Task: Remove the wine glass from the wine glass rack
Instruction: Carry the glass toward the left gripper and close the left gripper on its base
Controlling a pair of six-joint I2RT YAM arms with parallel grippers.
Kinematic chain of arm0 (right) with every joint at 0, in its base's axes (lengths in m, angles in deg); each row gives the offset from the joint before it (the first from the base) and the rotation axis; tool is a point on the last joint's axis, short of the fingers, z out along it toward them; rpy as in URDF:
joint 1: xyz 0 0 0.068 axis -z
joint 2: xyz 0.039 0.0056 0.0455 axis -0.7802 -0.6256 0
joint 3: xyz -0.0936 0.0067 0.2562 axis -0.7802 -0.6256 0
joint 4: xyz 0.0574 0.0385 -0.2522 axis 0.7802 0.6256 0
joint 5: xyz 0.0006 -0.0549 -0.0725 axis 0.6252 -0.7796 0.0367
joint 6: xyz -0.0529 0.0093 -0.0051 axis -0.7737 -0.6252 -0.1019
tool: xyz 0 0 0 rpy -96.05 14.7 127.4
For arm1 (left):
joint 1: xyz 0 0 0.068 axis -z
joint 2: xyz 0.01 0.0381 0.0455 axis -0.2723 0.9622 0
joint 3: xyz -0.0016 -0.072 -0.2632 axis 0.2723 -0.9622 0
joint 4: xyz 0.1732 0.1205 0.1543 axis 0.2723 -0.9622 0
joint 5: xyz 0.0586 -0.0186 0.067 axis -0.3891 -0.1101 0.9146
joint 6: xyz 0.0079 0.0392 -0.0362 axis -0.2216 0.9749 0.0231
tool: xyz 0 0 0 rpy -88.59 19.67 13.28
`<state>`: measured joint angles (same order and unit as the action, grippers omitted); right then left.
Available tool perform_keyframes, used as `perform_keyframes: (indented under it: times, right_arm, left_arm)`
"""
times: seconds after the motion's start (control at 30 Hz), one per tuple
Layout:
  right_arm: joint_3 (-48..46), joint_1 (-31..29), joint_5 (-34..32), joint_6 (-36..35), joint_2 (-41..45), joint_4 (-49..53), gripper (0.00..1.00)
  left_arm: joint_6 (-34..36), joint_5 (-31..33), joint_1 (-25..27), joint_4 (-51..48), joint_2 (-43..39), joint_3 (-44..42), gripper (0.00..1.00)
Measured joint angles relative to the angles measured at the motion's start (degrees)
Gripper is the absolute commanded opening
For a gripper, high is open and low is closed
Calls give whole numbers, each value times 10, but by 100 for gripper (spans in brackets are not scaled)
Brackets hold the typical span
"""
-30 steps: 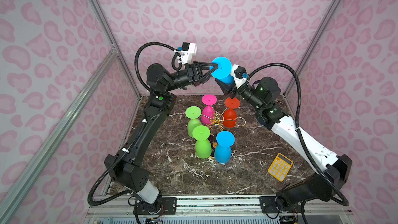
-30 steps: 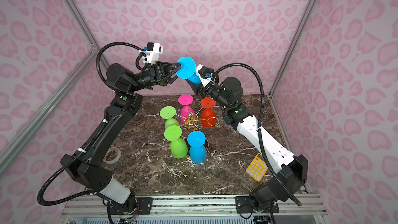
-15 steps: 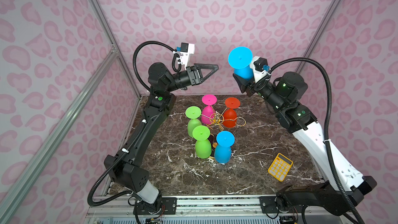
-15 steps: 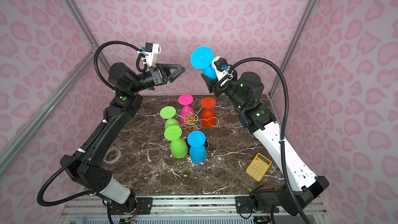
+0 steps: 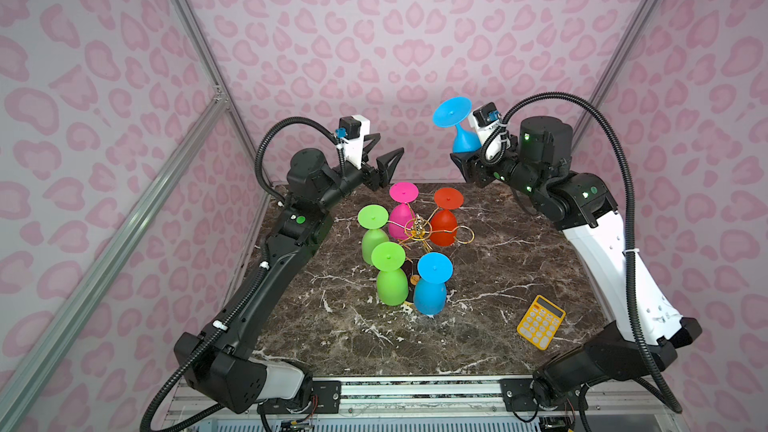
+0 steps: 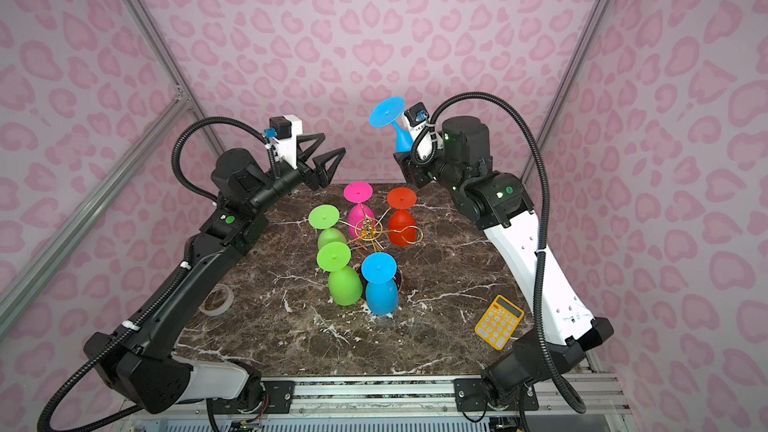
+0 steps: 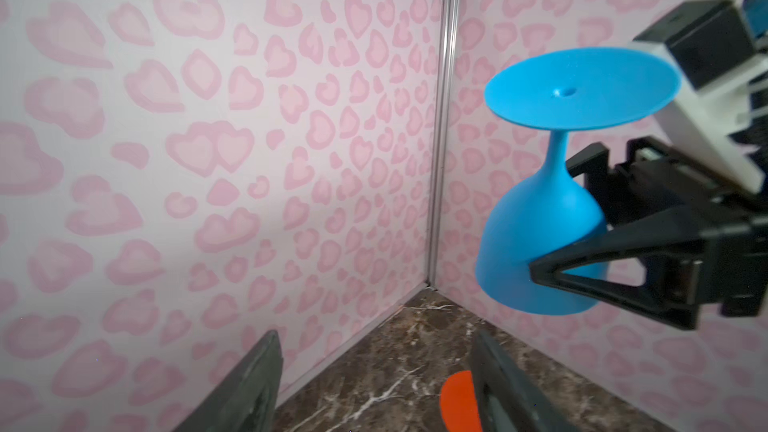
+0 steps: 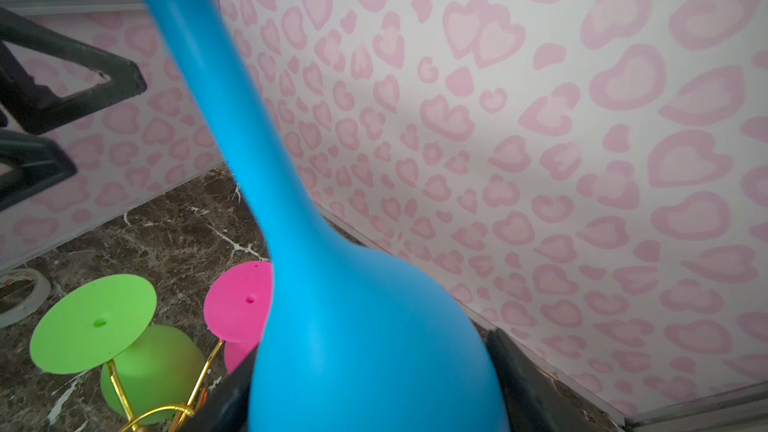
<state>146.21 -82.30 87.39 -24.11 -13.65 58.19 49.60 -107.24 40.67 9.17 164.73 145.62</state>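
Two grippers hang high over the far edge of the table (image 5: 519, 251). The right gripper (image 5: 462, 160) clasps the upturned blue wine glass (image 5: 460, 141) by its bowl, lifted clear of the rack (image 5: 417, 229) at one o'clock from it. The left gripper (image 5: 384, 157), at eleven o'clock, is spread and empty, with open air between the two. Five other glasses (image 5: 432, 284) hang on the rack. Bare marble lies at three o'clock, and a calculator (image 5: 540, 322) at four, near the right edge.

Six wine glasses (image 5: 432, 284), one rack (image 5: 417, 229), one calculator (image 5: 540, 322), one tape roll (image 6: 216, 300).
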Motion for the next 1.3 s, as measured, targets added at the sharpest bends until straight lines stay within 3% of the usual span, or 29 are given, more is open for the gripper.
perform_keyframes:
  times: [0.27,0.5,0.8,1.3]
  right_arm:
    - [66,-32,-36,3,-43,90,72]
    - [80,-58,-47,3,-63,129,72]
    - [114,-80,-53,3,-94,151,72]
    - [124,-95,-47,9,-113,160,72]
  left_arm:
    - [212,14,12,57,-10,-21,58]
    - [335,-38,18,73,-14,-28,51]
    - [405,-64,29,74,-19,-40,44]
    - [421,-44,38,91,-17,-47,21]
